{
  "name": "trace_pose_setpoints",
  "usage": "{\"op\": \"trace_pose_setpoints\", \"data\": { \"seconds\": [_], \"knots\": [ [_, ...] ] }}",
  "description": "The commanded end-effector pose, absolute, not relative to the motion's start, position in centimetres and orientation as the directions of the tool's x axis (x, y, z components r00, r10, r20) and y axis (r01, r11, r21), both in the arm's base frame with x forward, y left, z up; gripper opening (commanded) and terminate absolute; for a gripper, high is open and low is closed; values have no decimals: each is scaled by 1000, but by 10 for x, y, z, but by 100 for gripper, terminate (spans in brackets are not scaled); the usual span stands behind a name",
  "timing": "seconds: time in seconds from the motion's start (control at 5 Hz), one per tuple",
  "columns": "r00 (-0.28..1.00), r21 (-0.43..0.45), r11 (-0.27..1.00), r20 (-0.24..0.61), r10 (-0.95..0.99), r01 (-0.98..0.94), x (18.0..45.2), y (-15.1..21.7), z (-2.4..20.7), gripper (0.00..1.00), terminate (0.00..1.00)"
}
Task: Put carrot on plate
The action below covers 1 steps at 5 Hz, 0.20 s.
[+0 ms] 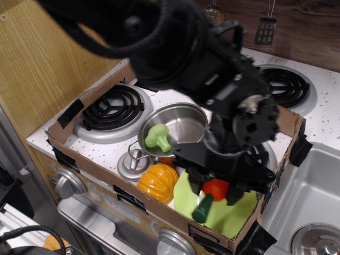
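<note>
Observation.image: tool (214,189) pinching carrot (209,197), green stem slanting down-left over plate (234,217).

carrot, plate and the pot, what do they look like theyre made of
The carrot, held in the gripper, looks like glossy moulded plastic: flat orange with a dark green stem end. The plate also seems to be plastic, a light lime green with a smooth shine. The pot appears to be polished steel, silvery and mirror-like inside, with thin wire-like handles.
</note>
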<state>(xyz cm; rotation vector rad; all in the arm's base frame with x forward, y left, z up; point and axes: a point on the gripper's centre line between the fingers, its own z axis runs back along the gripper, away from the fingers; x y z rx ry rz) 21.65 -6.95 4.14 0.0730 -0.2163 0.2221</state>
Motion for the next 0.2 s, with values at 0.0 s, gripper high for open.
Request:
{"op": "trace_pose_setpoints", "data": {
  "seconds": [0.0],
  "knots": [
    [935,-37,979,291,201,-199,234,-56,53,100,100]
  ]
}}
